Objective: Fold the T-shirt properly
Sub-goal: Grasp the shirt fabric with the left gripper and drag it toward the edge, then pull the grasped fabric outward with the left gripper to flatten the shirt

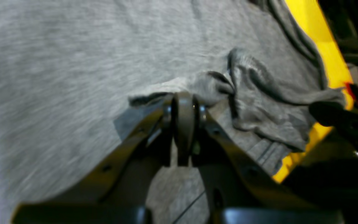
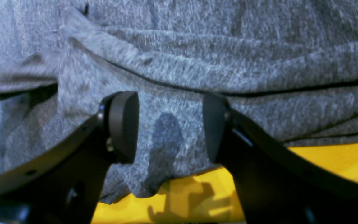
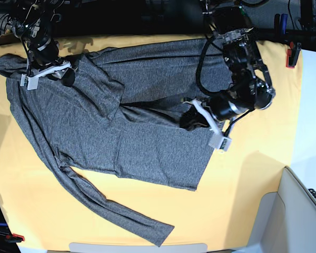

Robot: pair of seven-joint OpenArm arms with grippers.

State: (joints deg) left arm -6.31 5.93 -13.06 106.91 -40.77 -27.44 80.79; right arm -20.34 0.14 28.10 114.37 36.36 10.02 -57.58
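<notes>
The dark grey long-sleeved T-shirt (image 3: pixel 137 132) lies spread on the yellow table cloth (image 3: pixel 242 174). One sleeve is folded across the chest (image 3: pixel 97 87); the other trails toward the near edge (image 3: pixel 121 216). My left gripper (image 3: pixel 190 120) sits at the shirt's right side near the hem. In the left wrist view its jaws (image 1: pixel 183 104) are pressed together with puckered fabric (image 1: pixel 253 93) bunched at the tips. My right gripper (image 3: pixel 66 75) is at the far left by the shoulder. It stands open (image 2: pixel 169 127) over a fold of the T-shirt (image 2: pixel 172 71), its pads (image 2: pixel 124 126) apart.
A pale bin (image 3: pixel 297 211) stands at the near right corner beyond the cloth. A red clamp (image 3: pixel 290 55) sits on the right edge. Dark equipment lines the back edge. Bare yellow cloth shows right of the shirt and along the near side.
</notes>
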